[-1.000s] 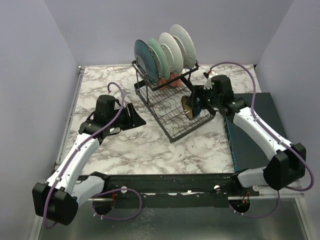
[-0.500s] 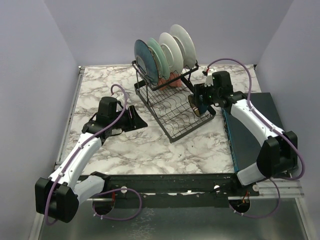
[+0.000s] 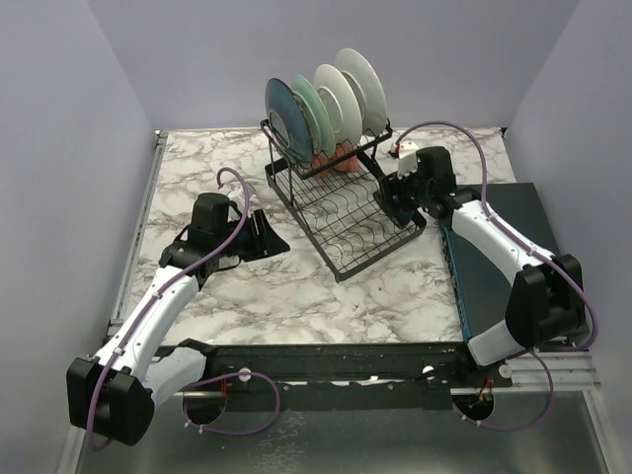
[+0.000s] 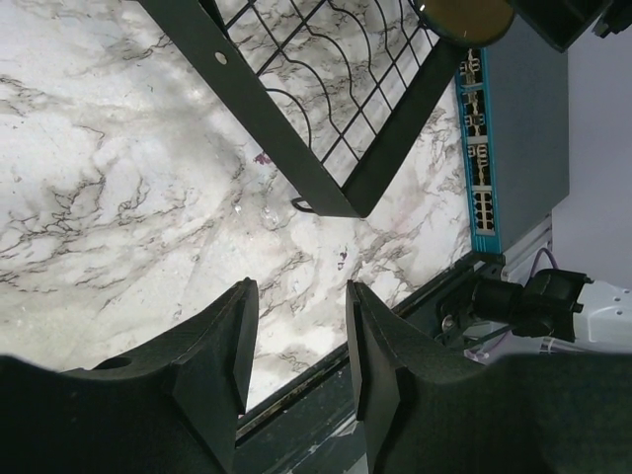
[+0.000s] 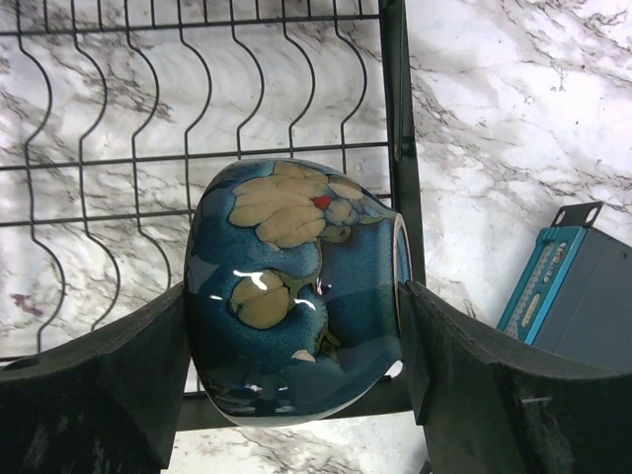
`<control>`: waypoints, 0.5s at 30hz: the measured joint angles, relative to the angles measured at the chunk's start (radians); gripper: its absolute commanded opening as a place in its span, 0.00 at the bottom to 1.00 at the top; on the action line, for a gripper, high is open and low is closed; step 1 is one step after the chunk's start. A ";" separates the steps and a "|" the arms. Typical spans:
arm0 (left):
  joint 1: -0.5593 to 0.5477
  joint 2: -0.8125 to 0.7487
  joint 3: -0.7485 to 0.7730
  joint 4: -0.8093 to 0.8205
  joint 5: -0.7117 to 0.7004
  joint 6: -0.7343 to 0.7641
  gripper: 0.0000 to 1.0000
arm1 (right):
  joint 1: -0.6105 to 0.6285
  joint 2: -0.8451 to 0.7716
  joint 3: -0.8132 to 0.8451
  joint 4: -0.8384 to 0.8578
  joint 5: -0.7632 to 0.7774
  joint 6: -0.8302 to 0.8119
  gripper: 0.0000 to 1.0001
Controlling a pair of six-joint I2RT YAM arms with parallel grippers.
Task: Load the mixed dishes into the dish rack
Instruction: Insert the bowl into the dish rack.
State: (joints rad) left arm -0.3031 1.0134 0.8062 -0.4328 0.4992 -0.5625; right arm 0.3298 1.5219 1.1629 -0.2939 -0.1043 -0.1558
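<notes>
Blue-glazed, tan-blotched bowl point(image 5: 296, 296) lies sideways, rim toward frame left (above an edge of the black wire rack point(image 5: 394, 99)), clamped in the outstretched right gripper point(image 5: 296, 341).

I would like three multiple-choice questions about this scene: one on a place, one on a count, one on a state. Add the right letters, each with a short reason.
1. Where is the bowl that the right claw holds?
A. over the edge of the dish rack, at its lower tray
B. on the dark slab at the right
C. on the table beside the left arm

2. How many plates stand in the upper basket?
A. two
B. four
C. six

3. What is the state of the left claw?
A. shut on a mug
B. shut on a spoon
C. open and empty

Answers:
1 A: the right wrist view shows the tray wires and frame behind the bowl.
2 B: the top view shows four rims in a row.
3 C: only the marble table shows between its fingers.
</notes>
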 measured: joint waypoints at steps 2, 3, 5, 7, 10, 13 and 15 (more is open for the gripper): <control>0.000 -0.001 0.000 -0.003 -0.003 0.002 0.45 | 0.000 0.000 -0.016 0.009 0.003 -0.022 0.00; 0.000 -0.001 0.000 -0.004 -0.006 0.003 0.45 | 0.000 0.000 -0.021 0.014 0.004 -0.030 0.00; 0.000 -0.001 0.000 -0.005 -0.010 0.003 0.45 | 0.000 0.000 -0.037 0.035 0.008 -0.045 0.00; 0.000 -0.001 0.000 -0.005 -0.013 0.003 0.45 | 0.000 0.000 -0.048 0.047 0.010 -0.055 0.00; 0.000 -0.001 0.000 -0.005 -0.014 0.004 0.45 | 0.000 0.006 -0.054 0.066 0.016 -0.060 0.00; 0.000 -0.001 0.000 -0.007 -0.015 0.004 0.45 | 0.000 0.010 -0.060 0.085 0.029 -0.063 0.00; 0.000 -0.001 0.000 -0.010 -0.016 0.004 0.45 | 0.000 0.010 -0.064 0.097 0.038 -0.063 0.00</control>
State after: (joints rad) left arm -0.3031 1.0122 0.8062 -0.4431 0.4835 -0.5583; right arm 0.3298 1.5318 1.0988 -0.1970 -0.0666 -0.2184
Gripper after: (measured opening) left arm 0.451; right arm 0.780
